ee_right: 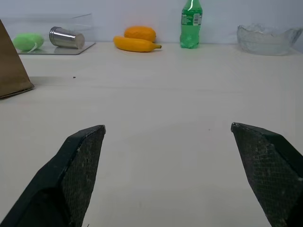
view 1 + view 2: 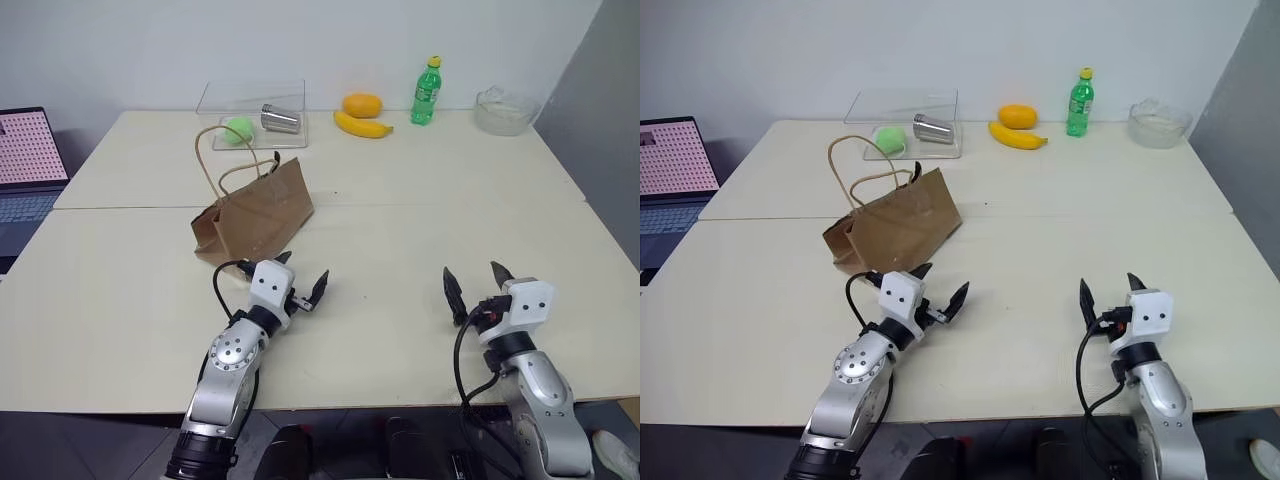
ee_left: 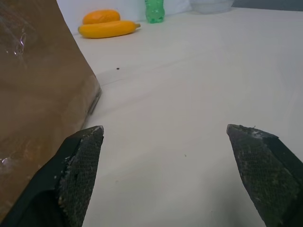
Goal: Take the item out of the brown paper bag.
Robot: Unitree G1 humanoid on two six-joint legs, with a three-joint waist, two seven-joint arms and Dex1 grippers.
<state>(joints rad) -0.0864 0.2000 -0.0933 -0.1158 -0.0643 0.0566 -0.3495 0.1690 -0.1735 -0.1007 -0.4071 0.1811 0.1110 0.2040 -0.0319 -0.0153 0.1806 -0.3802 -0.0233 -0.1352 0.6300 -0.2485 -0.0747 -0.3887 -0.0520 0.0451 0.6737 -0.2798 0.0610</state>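
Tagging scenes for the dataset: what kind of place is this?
Probably an indoor lab or office test setup: pale tables pushed against a plain wall, a laptop at the left edge, and staged props like the brown paper bag, banana and green bottle.

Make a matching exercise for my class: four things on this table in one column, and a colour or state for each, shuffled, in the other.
Things:
1. brown paper bag
2. green bottle
3. metal cup
4. left claw

States:
A. standing upright
B. open, holding nothing
C. lying on its side in a clear tray
D. creased, handles looping up

Pairs: 1-D, 2-A, 3-C, 4-B
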